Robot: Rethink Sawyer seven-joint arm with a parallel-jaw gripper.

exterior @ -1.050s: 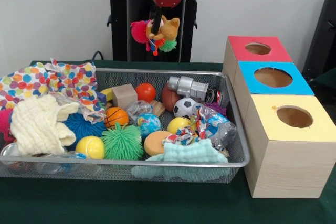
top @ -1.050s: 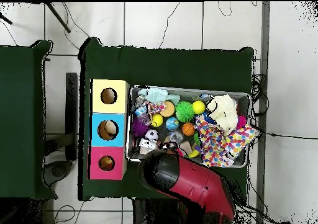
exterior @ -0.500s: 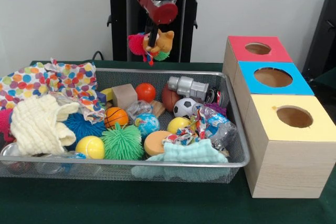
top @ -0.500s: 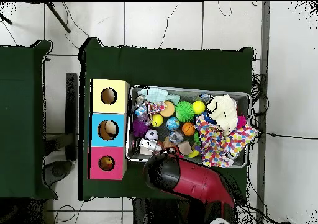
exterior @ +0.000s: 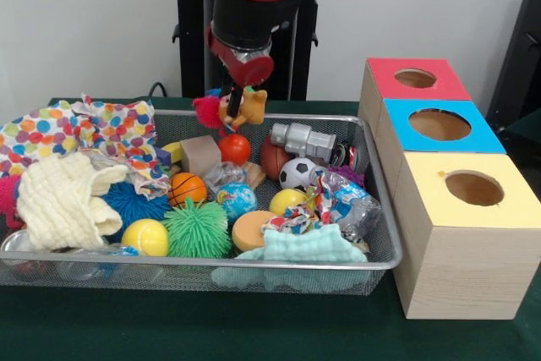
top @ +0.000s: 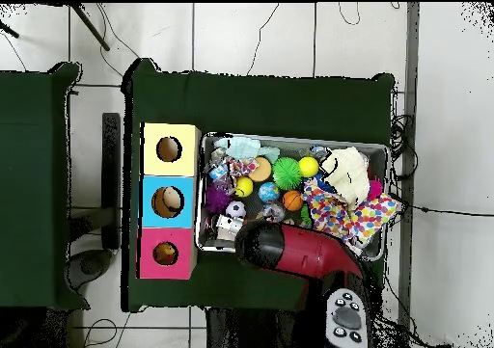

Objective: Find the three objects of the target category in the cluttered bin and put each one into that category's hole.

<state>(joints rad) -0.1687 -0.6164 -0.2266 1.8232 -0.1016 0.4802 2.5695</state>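
Above the upper middle of the mesh bin point(exterior: 372, 264), the gripper point(exterior: 233, 111) has its fingers clamped on a small orange plush toy point(exterior: 239, 108), so the carrying step seems underway, next calling for lowering the toy into the bin.

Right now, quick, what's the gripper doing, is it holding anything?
Gripper: closed on the orange plush toy with pink and green tufts, hanging over the far side of the wire bin.
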